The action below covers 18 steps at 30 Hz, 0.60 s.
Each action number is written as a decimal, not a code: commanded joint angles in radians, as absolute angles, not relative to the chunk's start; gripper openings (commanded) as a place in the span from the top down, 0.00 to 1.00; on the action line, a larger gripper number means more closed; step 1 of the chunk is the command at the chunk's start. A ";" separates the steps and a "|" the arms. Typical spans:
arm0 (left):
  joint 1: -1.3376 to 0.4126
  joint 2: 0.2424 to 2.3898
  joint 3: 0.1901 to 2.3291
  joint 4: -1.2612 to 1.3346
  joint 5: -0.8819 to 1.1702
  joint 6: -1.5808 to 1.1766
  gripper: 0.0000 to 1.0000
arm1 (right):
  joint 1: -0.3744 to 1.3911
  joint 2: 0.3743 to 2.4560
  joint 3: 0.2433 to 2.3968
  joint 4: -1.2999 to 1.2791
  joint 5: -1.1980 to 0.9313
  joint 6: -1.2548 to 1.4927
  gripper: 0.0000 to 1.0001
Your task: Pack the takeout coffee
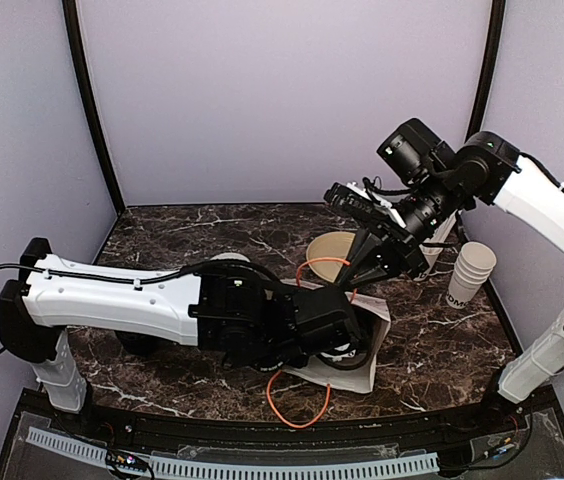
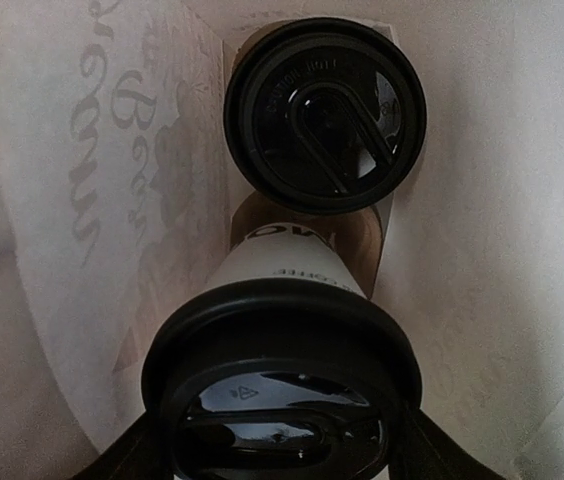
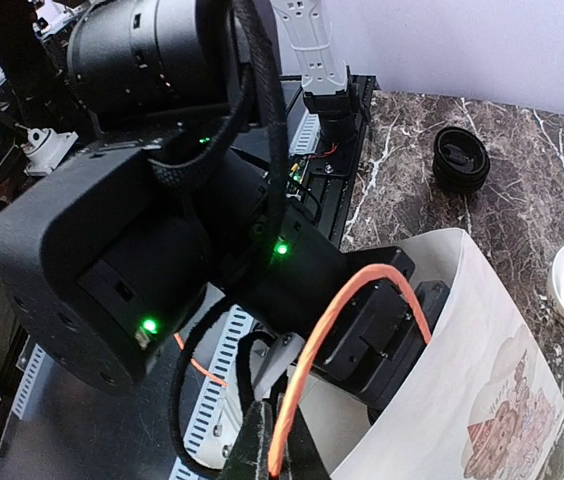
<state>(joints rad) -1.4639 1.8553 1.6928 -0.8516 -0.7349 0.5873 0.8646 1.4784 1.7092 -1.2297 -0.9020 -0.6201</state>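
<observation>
Inside a white paper bag, the left pincer grips the near cup on both sides of its black lid. The far cup, also with a lid, stands just behind it, beside some brown cardboard.

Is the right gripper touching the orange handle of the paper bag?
Touching. The right wrist view shows the right gripper shut on the orange handle, pinching it.

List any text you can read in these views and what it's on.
"CAUTION HOT", seemingly: raised on the far lid.
Black letters on the near cup: cut off, blurred.
Triangle mark on the near lid.
Mirrored script through the bag: unreadable.
Lettering on the stacked cups: too small.
</observation>
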 commanded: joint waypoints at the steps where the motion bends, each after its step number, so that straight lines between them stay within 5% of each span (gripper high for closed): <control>1: -1.436 1.851 1.649 -0.778 -0.748 0.661 0.56 | 0.873 1.488 1.742 -1.237 -0.934 -0.621 1.00; 18: -1.371 1.848 1.547 -0.609 -0.682 0.749 0.56 | 0.873 1.551 1.794 -1.261 -0.963 -0.631 1.00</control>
<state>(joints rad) -1.3830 1.8610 1.5677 -0.6739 -0.7090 0.7166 0.8650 1.5406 1.7607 -1.2377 -0.9283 -0.6205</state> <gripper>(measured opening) 0.718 0.004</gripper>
